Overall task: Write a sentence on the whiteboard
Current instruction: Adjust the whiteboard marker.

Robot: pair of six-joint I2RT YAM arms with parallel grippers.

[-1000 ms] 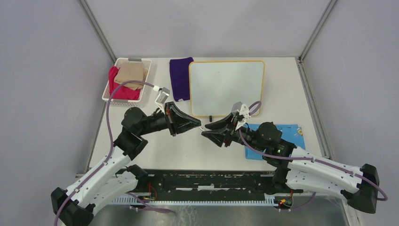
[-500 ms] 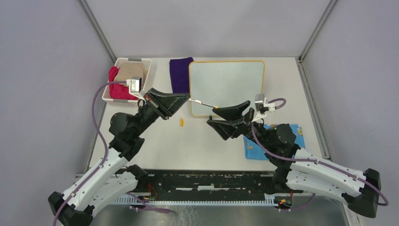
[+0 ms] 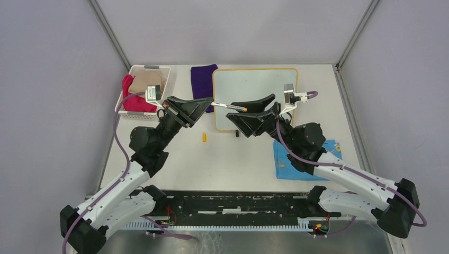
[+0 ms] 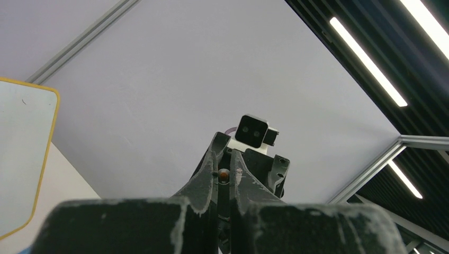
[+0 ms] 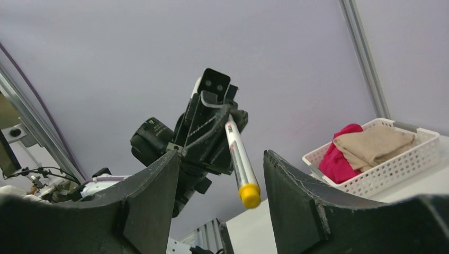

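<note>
A white plastic lattice basket [image 3: 123, 105] sits at the far left of the pale table [image 3: 233, 161], holding a crumpled red cloth [image 3: 132, 100] and a folded tan cloth [image 3: 142, 83]. Beside it, the left gripper [image 3: 210, 106], matte black and wedge-shaped, has its jaws closed tight on a slim marker [image 5: 238, 153] with a smooth white barrel and a rounded yellow end. A soft, deep purple cloth [image 3: 203, 84] lies flat behind it. A small yellow capsule-shaped piece [image 3: 204, 137] rests alone on the table nearer the arms.

The whiteboard [image 3: 259, 87], glossy white with rounded corners and a thin yellow-orange frame, lies flat at the far middle of the table, just right of the purple cloth. Above its near left part, the right gripper [image 3: 231, 110] holds its jaws apart on either side of the marker's yellow end, with a gap showing on both sides. A blue printed cloth [image 3: 283, 166] lies under the right arm.
</note>
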